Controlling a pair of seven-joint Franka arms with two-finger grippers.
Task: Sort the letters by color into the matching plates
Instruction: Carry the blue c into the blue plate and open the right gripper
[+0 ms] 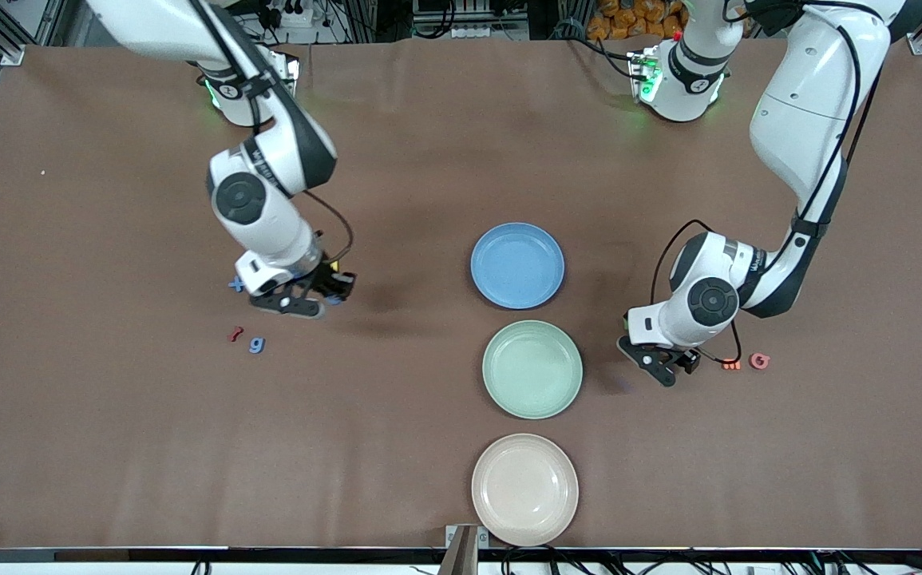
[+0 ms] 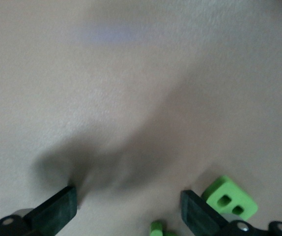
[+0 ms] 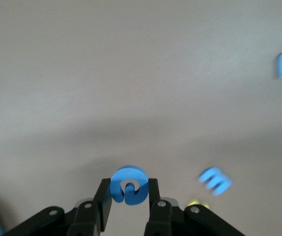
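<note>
My right gripper [image 3: 127, 192] pinches 1 blue letter [image 3: 128, 184] above the table [image 1: 429, 160], toward the right arm's end from the blue plate [image 1: 517, 264]. My left gripper [image 2: 126, 209] hangs wide open and empty beside the green plate [image 1: 532, 369].

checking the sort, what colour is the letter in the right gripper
Blue; the letter in the right gripper shows best in the right wrist view.

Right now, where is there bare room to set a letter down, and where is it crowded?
All three plates are bare inside: the blue plate, green plate and beige plate. Brown table lies bare nearer the front camera than the blue g. Crowded: letters under the right claw, shut on a blue letter, and by the open left claw, near the green letter.
</note>
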